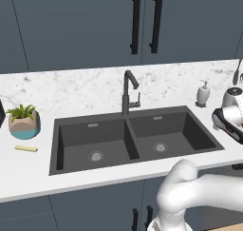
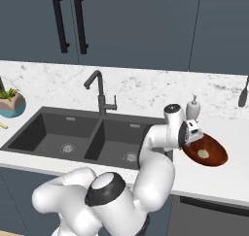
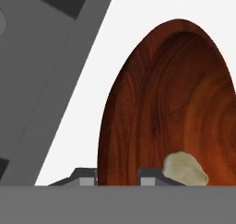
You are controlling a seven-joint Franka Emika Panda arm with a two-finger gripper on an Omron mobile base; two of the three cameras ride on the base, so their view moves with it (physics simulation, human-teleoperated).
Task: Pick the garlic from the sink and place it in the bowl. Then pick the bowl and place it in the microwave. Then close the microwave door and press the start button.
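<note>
A white counter [image 1: 71, 87] carries a dark grey double-basin sink [image 1: 133, 137] sunk into it. At the left sit a teal plant pot [image 1: 23, 123] and, just in front, a flat yellow stick [image 1: 26, 149]. To the right stand a soap dispenser [image 1: 203, 93] and the reddish-brown bowl [image 2: 206, 151].

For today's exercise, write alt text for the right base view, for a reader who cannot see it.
A white robot arm reaches its gripper to the rim of a reddish-brown bowl on the white counter, right of a dark double sink. A pale garlic lies inside the bowl.
</note>
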